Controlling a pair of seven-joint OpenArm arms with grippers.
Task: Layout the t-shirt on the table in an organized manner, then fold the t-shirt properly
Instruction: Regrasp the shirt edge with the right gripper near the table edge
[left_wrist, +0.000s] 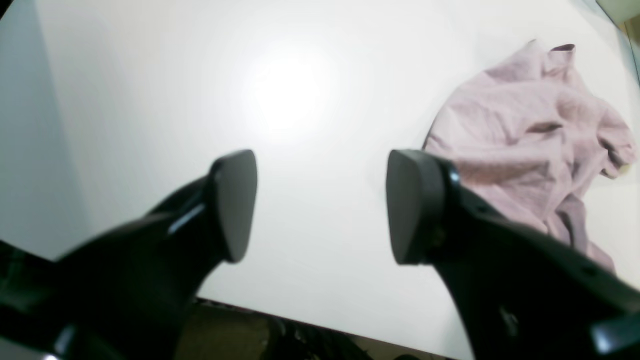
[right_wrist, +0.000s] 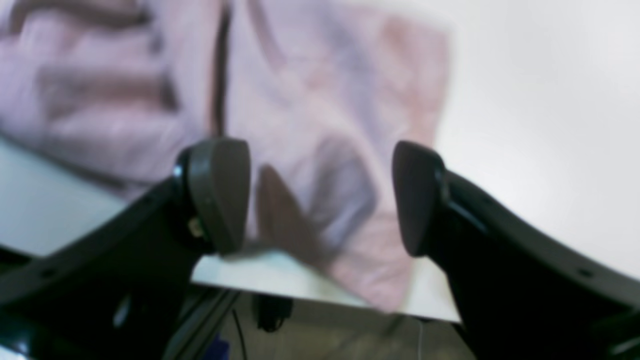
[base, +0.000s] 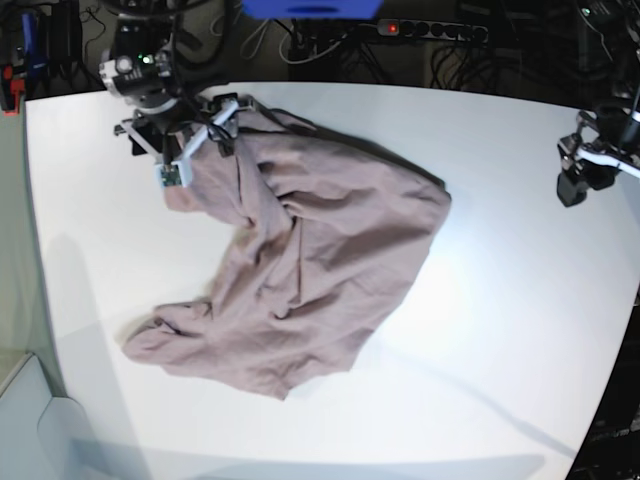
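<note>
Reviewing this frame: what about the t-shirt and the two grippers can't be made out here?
- Base view: the right gripper tips, hidden by its own arm above the t-shirt.
- Base view: the left gripper, too small and dark to read.
- Right wrist view: the shirt's edge at the table rim, blurred.
- Left wrist view: the shirt, partly behind one finger.

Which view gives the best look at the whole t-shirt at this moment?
The base view: the t-shirt lies crumpled but mostly visible on the table. The left wrist view shows only part of it, off to the side past one finger. The right wrist view is blurred and close, showing a large part of the shirt, with a corner at the table's rim.
</note>
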